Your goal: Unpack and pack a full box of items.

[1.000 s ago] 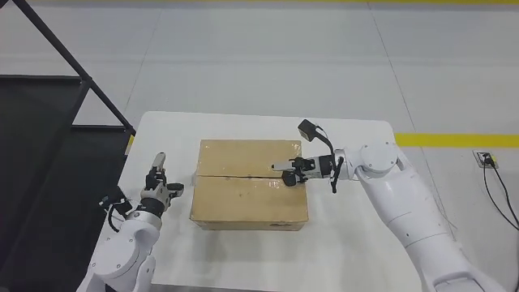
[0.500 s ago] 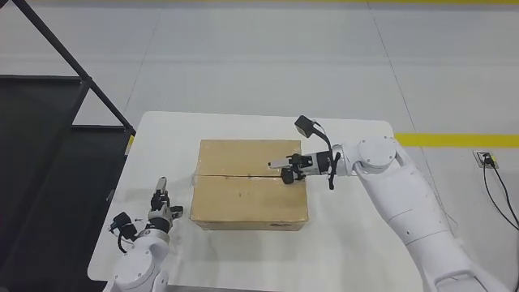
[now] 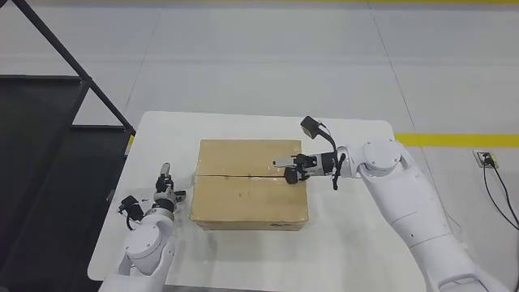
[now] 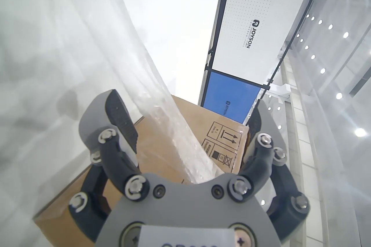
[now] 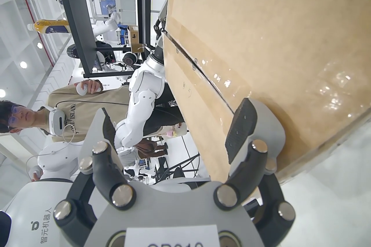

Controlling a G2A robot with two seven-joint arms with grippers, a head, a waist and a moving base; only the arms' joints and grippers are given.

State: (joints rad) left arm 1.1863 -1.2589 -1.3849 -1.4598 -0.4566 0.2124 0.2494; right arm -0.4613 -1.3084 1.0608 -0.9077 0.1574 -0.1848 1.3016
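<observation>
One shut box (image 3: 250, 185) on the table (image 3: 243, 126), flaps untaped. Right fingers (image 5: 242, 129) released, spread over the box top, one pad just beside the seam. Left fingers (image 4: 120, 120) released, box side just ahead.

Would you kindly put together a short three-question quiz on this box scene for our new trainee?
1. Fill in: the left gripper, beside one end of the cardboard box on the white table, is ____ (open/shut).
2. True or false: the box's top flaps are closed.
3. Which gripper is above the box's top, near its seam? A) left gripper B) right gripper C) neither

Key: 1 open; 2 true; 3 B.
</observation>
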